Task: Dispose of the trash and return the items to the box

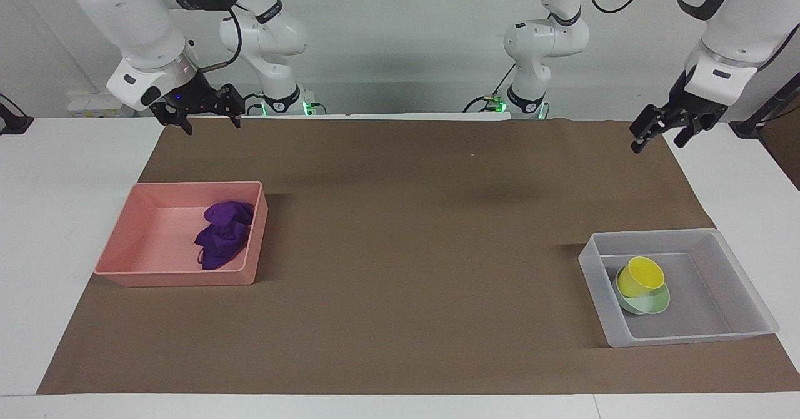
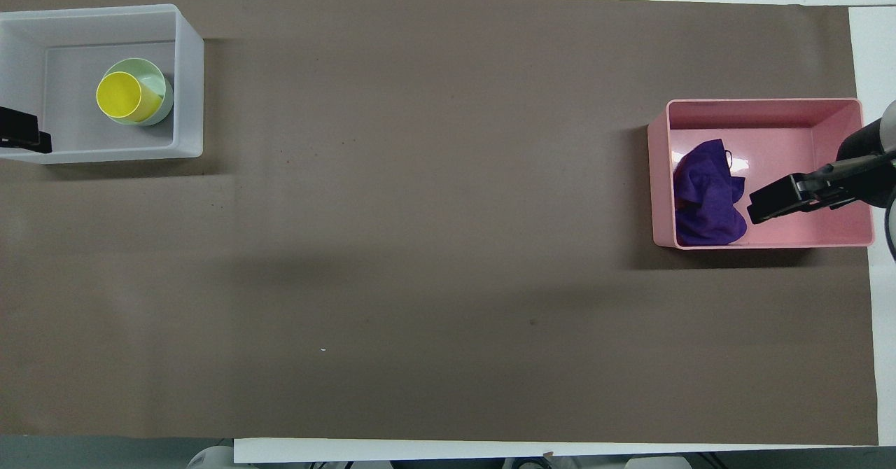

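Note:
The yellow cup (image 1: pixel 640 276) sits tilted in the mint-green bowl (image 1: pixel 651 304) inside the translucent box (image 1: pixel 737 275) at the left arm's end of the table. The overhead view shows the cup (image 2: pixel 124 96), the bowl (image 2: pixel 159 82) and the box (image 2: pixel 190 70) too. The purple cloth wad (image 1: pixel 222 234) lies in the pink bin (image 1: pixel 156 237), also seen from overhead as the cloth (image 2: pixel 707 196) in the bin (image 2: pixel 805 122). My left gripper (image 1: pixel 656 144) is open and empty, raised high over the mat's edge, well above the box. My right gripper (image 1: pixel 212 125) is open and empty, held high, waiting.
Brown paper mat (image 1: pixel 406 250) covers the table between the two bins. White table (image 1: pixel 62 175) shows at both ends. In the overhead view the raised right gripper (image 2: pixel 777 203) overlaps the pink bin, and only a tip of the left gripper (image 2: pixel 24 136) shows.

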